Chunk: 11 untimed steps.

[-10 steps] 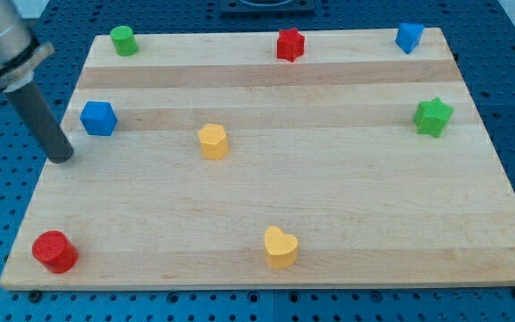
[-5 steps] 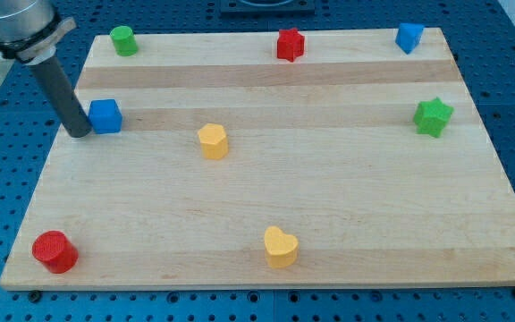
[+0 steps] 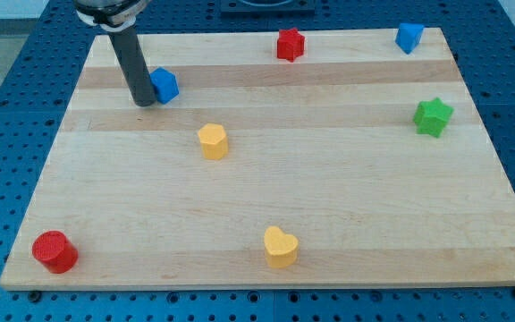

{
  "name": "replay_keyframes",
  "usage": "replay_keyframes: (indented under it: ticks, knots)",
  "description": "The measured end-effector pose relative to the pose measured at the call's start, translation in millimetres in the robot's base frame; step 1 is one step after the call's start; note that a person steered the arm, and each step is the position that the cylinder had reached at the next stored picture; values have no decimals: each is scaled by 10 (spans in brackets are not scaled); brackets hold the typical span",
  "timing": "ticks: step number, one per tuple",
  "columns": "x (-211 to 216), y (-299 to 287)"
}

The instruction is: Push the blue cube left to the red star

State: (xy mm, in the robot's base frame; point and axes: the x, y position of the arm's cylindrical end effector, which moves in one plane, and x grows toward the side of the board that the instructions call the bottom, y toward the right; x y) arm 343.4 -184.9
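The blue cube (image 3: pixel 164 85) lies on the wooden board (image 3: pixel 347 188) in the upper left part. My tip (image 3: pixel 143 102) touches the cube's left side, just below and left of it. The dark rod rises from there to the view's top. The red star (image 3: pixel 290 44) sits near the board's top edge at the middle, well to the right of and above the blue cube. A second blue block (image 3: pixel 409 37) sits at the board's top right corner.
A green star (image 3: pixel 433 116) lies near the right edge. A yellow block (image 3: pixel 212 141) is below and right of the blue cube. A yellow heart (image 3: pixel 281 246) lies at the bottom middle. A red cylinder (image 3: pixel 54 251) is at the bottom left corner.
My tip has moved up and to the right from the board's left edge, reached the blue cube and pushed it up and right. The rod now covers the green block at the top left.
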Motion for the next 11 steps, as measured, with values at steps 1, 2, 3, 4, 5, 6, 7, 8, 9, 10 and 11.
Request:
replay_keyframes:
  ticks: [1,2,3,4,5,6,7,8,9,10,11]
  knots:
    - [-107,52]
    - [-326,85]
    - [-493,85]
    - [-512,169]
    - [-512,308]
    - [-512,483]
    - [-513,698]
    - [-513,911]
    - [-522,1134]
    - [-541,1379]
    - [-580,1636]
